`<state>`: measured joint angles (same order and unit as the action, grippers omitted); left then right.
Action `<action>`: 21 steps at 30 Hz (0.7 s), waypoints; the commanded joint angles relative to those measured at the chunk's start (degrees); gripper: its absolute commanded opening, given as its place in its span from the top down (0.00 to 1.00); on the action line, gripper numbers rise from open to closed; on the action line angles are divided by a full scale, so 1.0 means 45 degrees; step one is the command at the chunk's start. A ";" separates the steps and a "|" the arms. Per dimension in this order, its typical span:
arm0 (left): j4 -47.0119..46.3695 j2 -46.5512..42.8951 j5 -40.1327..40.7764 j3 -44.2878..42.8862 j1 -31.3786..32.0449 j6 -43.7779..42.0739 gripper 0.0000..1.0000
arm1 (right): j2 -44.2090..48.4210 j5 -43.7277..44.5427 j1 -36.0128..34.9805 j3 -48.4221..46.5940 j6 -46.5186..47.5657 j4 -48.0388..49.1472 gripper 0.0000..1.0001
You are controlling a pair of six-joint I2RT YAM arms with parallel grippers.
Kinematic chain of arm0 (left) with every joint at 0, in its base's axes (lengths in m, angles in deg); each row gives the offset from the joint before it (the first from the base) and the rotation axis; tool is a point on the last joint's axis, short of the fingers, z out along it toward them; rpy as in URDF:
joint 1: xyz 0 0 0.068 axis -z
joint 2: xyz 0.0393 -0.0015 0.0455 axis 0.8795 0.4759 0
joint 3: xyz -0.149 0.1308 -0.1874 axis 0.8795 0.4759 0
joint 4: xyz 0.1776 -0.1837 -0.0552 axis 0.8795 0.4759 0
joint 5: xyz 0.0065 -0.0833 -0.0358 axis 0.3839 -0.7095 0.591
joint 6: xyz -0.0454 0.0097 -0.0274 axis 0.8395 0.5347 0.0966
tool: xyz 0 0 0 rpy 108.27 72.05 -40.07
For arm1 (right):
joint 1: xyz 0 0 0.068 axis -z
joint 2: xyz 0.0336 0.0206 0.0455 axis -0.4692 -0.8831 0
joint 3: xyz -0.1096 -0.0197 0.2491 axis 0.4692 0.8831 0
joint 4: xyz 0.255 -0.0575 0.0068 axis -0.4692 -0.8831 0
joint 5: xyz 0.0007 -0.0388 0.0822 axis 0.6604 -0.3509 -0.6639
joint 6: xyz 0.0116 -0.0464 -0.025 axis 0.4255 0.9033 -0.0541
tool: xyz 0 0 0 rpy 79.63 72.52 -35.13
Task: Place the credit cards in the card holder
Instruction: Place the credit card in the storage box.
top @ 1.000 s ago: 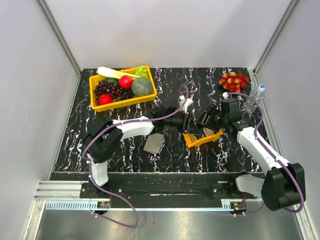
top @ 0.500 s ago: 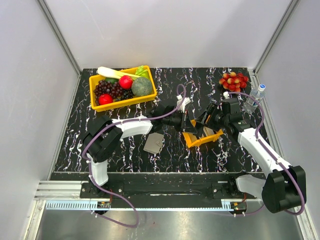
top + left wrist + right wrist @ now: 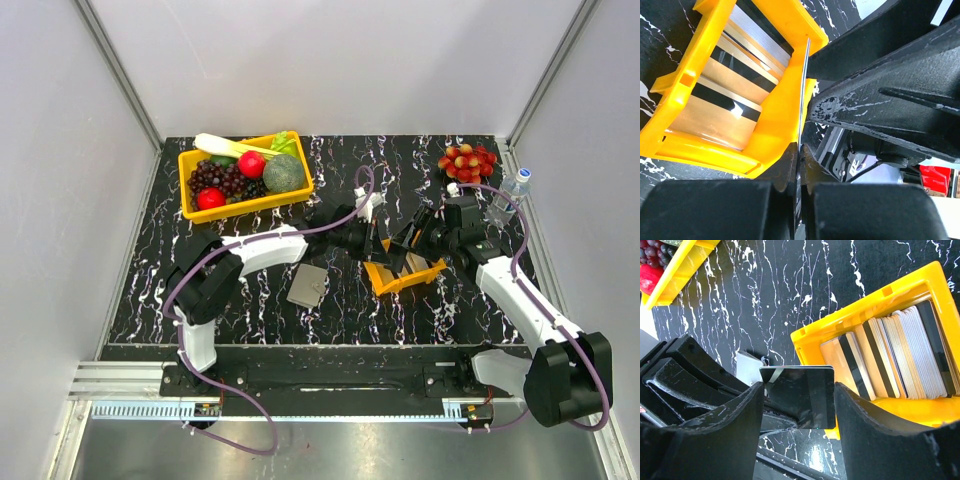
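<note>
A dark credit card [image 3: 800, 400] hangs over the table beside the small orange tray [image 3: 865, 305]. My right gripper [image 3: 798, 386] has a finger against each of its side edges. My left gripper [image 3: 801, 150] is shut on the same card [image 3: 804, 90], seen edge-on there as a thin line. From above, the left gripper [image 3: 380, 243] and the right gripper [image 3: 405, 245] meet at the tray [image 3: 428, 275]. Several more credit cards [image 3: 900, 355] stand in the tray, tan, silvery and dark-striped. The taupe-grey card holder [image 3: 307, 285] lies closed on the table, left of the tray.
At the back left stands a yellow bin [image 3: 183, 170] of fruit and vegetables. A bunch of red fruit [image 3: 467, 162] and a water bottle [image 3: 510, 190] stand at the back right. Grey walls enclose the black marbled table [image 3: 330, 160].
My left gripper has reached slightly right and shut on the dark card that the right gripper holds. The right arm has hardly moved.
</note>
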<state>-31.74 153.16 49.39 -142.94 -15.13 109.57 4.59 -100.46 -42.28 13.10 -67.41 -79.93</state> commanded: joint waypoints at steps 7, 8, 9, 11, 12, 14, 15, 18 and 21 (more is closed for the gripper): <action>0.0773 0.0134 0.0954 -0.0770 0.0067 -0.0616 1.00 | 0.0437 -0.0249 -0.0122 -0.0437 0.0331 0.0190 0.56; 0.0774 0.0134 0.0954 -0.0789 0.0067 -0.0635 1.00 | 0.0476 -0.0326 -0.0122 -0.0456 0.0331 0.0209 0.57; 0.0774 0.0134 0.0935 -0.0770 0.0086 -0.0616 1.00 | 0.0476 -0.0327 -0.0141 -0.0456 0.0331 0.0209 0.57; 0.0754 0.0154 0.0876 -0.0789 0.0086 -0.0674 1.00 | 0.0496 -0.0425 -0.0122 -0.0437 0.0292 0.0248 0.58; 0.0754 0.0135 0.0895 -0.0809 0.0106 -0.0713 1.00 | 0.0496 -0.0367 -0.0122 -0.0437 0.0253 0.0268 0.56; 0.0754 0.0095 0.0915 -0.0751 0.0125 -0.0752 1.00 | 0.0574 -0.0347 -0.0122 -0.0359 0.0156 0.0365 0.55; 0.0793 0.0095 0.0896 -0.0789 0.0125 -0.0791 1.00 | 0.0593 -0.0385 -0.0122 -0.0359 0.0136 0.0385 0.54; 0.0949 0.0212 0.1071 -0.0926 0.0145 -0.0889 1.00 | 0.0788 -0.0639 -0.0122 -0.0320 0.0096 0.0599 0.83; 0.1379 0.0290 0.1285 -0.0868 0.0126 -0.0851 0.99 | 0.1062 -0.0523 -0.0122 -0.0300 0.0077 0.0581 1.00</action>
<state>-26.67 153.35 51.86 -145.06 -15.13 106.64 5.53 -97.86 -41.63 13.15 -65.68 -81.63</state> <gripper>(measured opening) 0.027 0.027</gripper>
